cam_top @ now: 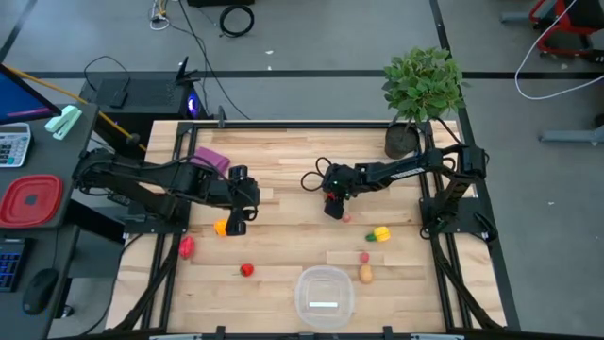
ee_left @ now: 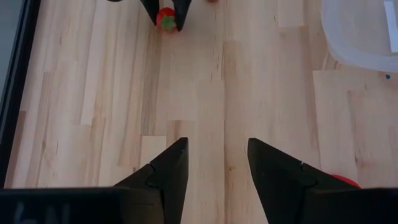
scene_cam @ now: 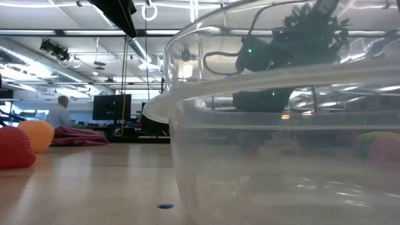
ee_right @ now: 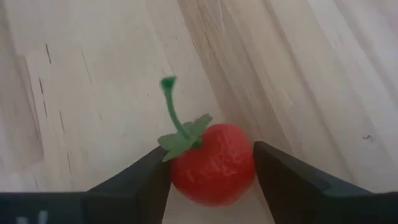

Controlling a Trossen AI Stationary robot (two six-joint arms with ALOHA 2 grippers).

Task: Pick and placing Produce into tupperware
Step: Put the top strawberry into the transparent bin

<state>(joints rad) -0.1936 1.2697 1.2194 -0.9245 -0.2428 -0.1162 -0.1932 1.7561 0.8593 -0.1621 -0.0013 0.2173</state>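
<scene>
My right gripper (cam_top: 335, 204) is at mid-table, shut on a small red fruit (ee_right: 211, 163) with a green stalk; the left wrist view also shows this fruit (ee_left: 166, 18) between those fingers. My left gripper (ee_left: 217, 163) is open over bare wood at the table's left, beside an orange piece (cam_top: 221, 227). Two red pieces (cam_top: 186, 247) (cam_top: 246, 270) lie near left. A pink piece (cam_top: 346, 218), a yellow-green one (cam_top: 379, 234), a small pink one (cam_top: 364, 257) and a tan one (cam_top: 365, 275) lie on the right. The round clear tupperware (cam_top: 325, 295) stands at the near edge. My right gripper pinches the red fruit's round body (ee_right: 180, 177) between its two fingers, one on each side, with the green stalk (ee_right: 171, 106) sticking out past the fingertips. The fingers slant down from the table's right. Whether the fruit rests on the wood or is lifted, I cannot tell.
A purple folded cloth (cam_top: 211, 159) lies at the far left of the table and a potted plant (cam_top: 420, 90) stands at the far right corner. A red lidded container (cam_top: 30, 200) sits off the table, left. Bare wood lies between the grippers and the tub.
</scene>
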